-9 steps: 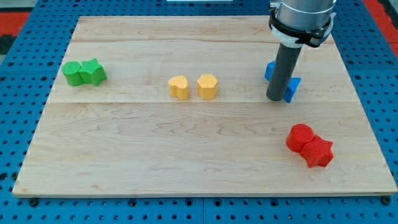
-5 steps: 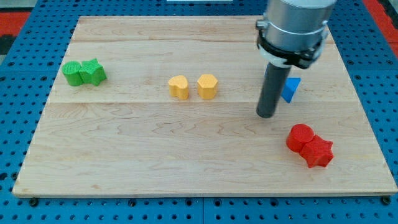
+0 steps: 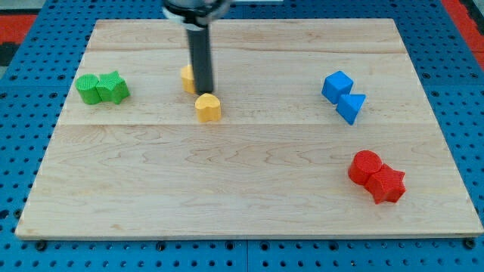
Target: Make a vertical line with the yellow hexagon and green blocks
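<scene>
My tip [image 3: 204, 93] rests on the wooden board [image 3: 242, 196], left of centre near the view's top. A yellow block [image 3: 186, 78] sits against the rod's left side and is partly hidden by it, so its shape is unclear. A second yellow block [image 3: 208, 107], heart-like, lies just below the tip, touching or nearly touching it. Two green blocks lie together at the far left: a round one [image 3: 88, 90] and a star-like one [image 3: 113, 87]. They are well to the left of my tip.
A blue cube [image 3: 336, 85] and a blue triangle [image 3: 352, 107] touch at the right. A red cylinder [image 3: 366, 165] and a red star [image 3: 388, 185] touch at the lower right. Blue pegboard surrounds the board.
My rod has swept from the right by the blue blocks to left of centre. Both yellow blocks have shifted left; one now lies higher up beside the rod, the other below the tip.
</scene>
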Controlling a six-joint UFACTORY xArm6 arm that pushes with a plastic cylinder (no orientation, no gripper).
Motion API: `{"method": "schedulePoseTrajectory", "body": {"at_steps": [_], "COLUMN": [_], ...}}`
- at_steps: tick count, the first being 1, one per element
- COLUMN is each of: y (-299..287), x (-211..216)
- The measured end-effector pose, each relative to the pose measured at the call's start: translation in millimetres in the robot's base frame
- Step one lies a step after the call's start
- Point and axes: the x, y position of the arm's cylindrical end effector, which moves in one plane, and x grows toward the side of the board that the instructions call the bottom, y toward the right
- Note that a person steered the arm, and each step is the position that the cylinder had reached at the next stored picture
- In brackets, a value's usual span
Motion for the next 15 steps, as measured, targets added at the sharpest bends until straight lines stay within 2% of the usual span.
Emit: {"method": "schedulePoseTrajectory", "body": {"at_steps": [1, 2, 3, 4, 5, 6, 7, 8, 9, 11, 12, 13, 14, 15], "y": [-40.5, -23.9, -51.0, -84.5, -67.8, -64.9, -100.5, -132.7, -139.0, -132.2, -98.4, -98.5, -82.0, -67.0], "x": [-29.0, -34.7, -61.0, -69.5, -38.2, 16.4, 41.8, 45.7, 29.7, 13.0, -3.0, -36.4, -38.3, 11.4]}}
